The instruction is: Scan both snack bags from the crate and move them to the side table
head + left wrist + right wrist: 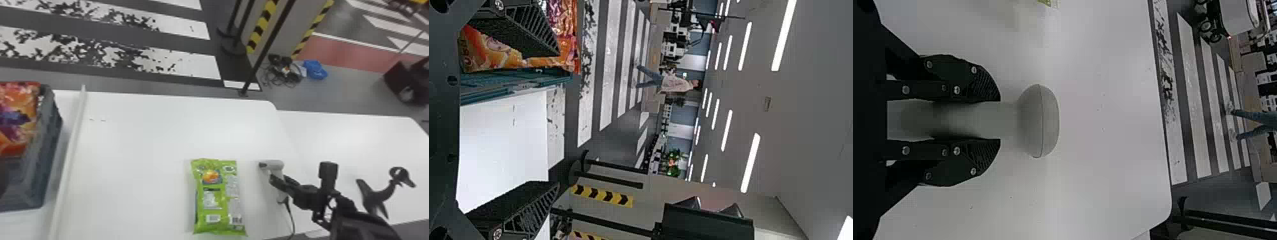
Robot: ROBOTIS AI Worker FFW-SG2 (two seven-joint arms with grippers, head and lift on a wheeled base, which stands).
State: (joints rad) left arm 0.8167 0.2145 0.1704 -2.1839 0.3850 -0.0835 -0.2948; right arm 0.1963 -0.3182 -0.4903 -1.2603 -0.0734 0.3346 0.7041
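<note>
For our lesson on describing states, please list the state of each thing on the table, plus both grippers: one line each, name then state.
Scanner: gripped, cord attached
Right gripper: closed on the scanner
Left gripper: open, fingers apart
Green snack bag: lying flat, seemingly unopened
Crate: open-topped, holding colourful packaging

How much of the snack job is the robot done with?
Looks done: the green snack bag is out on the white table, though I can't tell if it's been scanned. In hand: the right claw grips the scanner. Left to do: an orange snack bag sits in the crate, so it probably needs scanning and moving.
</note>
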